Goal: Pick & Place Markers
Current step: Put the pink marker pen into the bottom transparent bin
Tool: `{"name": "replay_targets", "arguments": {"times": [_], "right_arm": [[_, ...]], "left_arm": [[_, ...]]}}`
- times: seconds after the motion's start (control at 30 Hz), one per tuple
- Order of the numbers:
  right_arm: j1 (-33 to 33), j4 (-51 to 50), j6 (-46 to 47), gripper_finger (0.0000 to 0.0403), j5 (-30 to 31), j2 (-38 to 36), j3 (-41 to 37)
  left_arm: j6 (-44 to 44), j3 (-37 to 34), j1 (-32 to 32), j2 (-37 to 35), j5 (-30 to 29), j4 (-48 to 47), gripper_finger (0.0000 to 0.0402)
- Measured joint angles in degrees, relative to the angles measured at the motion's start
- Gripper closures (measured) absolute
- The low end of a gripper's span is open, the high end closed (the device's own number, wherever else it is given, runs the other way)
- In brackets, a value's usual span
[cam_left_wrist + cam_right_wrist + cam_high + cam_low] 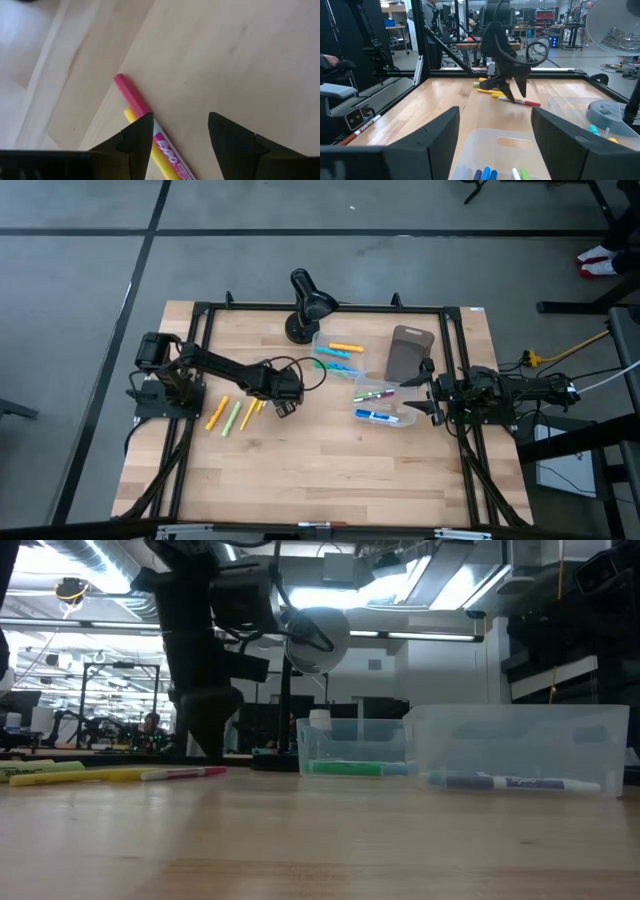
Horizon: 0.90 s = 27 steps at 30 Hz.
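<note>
Several markers lie flat on the wooden table at the left: an orange one (213, 414), a green one (232, 418), a yellow one (250, 413) and a pink one (134, 96). The pink marker lies alongside a yellow marker (161, 161). My left gripper (285, 407) (180, 135) hangs open just above the pink marker's end, pointing steeply down; the marker runs past one finger (140, 137) and on beneath the gap. More markers lie in clear bins (372, 392). My right gripper (428, 398) (495, 142) waits open and level at the right, by the bin of blue markers (377, 417).
A black desk lamp (305, 305) stands at the far edge. A grey-brown tray (408, 352) lies behind the bins. A black frame (200, 320) borders the table. Bare wood spreads across the near half (320, 480).
</note>
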Motion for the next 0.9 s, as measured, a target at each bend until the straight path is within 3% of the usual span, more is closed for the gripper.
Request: {"name": "replay_targets", "arguments": {"times": [0.3, 0.63, 0.9], "right_arm": [[0.0, 0.0, 0.0, 0.0159, 0.0, 0.0, 0.0], [0.0, 0.0, 0.0, 0.0159, 0.0, 0.0, 0.0], [0.0, 0.0, 0.0, 0.0159, 0.0, 0.0, 0.0]], "left_arm": [[-5.9, -2.4, 4.2, 0.0, 4.7, 0.8, 0.0217], [-7.1, -4.3, 4.5, -0.3, 3.6, 1.3, 0.0217], [-7.0, -4.4, 4.2, -5.2, 2.1, 2.0, 0.0217]]}}
